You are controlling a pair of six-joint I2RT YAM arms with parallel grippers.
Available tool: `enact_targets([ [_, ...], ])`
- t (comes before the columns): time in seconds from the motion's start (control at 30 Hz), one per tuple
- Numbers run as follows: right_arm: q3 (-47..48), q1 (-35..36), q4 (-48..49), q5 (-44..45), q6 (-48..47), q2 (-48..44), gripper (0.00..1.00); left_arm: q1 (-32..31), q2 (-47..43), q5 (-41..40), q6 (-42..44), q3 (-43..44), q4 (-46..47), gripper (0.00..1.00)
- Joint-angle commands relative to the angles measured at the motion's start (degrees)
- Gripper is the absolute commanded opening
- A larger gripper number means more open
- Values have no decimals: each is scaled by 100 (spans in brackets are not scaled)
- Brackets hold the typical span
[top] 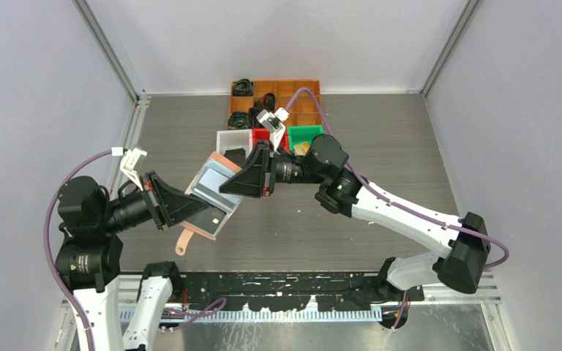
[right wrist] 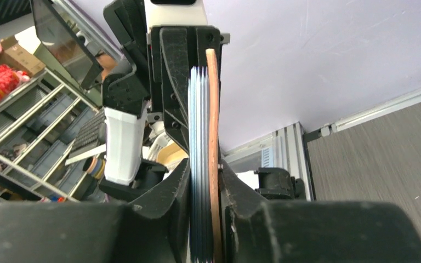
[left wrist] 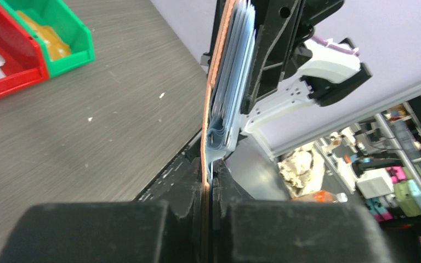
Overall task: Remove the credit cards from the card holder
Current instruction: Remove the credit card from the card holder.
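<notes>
The card holder (top: 212,191), tan-pink with a grey-blue pocket face, is held tilted above the table between both arms, its strap tab (top: 184,240) hanging down. My left gripper (top: 203,208) is shut on its lower left edge. My right gripper (top: 228,186) is shut on its upper right edge. In the left wrist view the holder (left wrist: 227,82) runs edge-on out of my left gripper (left wrist: 211,186). In the right wrist view its layered edge (right wrist: 205,137) sits in my right gripper (right wrist: 205,181). I cannot make out any credit card apart from the pocket layers.
Behind the holder stand a white bin (top: 233,141), a red bin (top: 263,135) and a green bin (top: 304,135). An orange divided tray (top: 293,91) at the back wall holds black coiled bundles (top: 242,87). The red bin (left wrist: 5,55) and green bin (left wrist: 60,33) also show in the left wrist view.
</notes>
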Motion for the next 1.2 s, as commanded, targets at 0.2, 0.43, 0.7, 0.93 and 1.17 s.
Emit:
enact_targets([
  [0.2,1033,80,-1601,-1028,-1168,-14,46,0,350,-379,1745,658,-981,0],
  [0.43,1375,150,-2713,-803,-2077,28,50,1,798,-71,2643,1177,-1907,0],
  [0.7,1867,556,-3694,901,-3143,241,59,-1,980,-192,3018,1411,-2369,0],
  [0.93,1808,713,-3581,1997,-3427,209,61,-6,1052,-350,3034,1345,-2483,0],
  [1.17,1061,713,-2313,1290,-2989,-36,86,-4,1400,-2058,2921,1458,-2882,0],
])
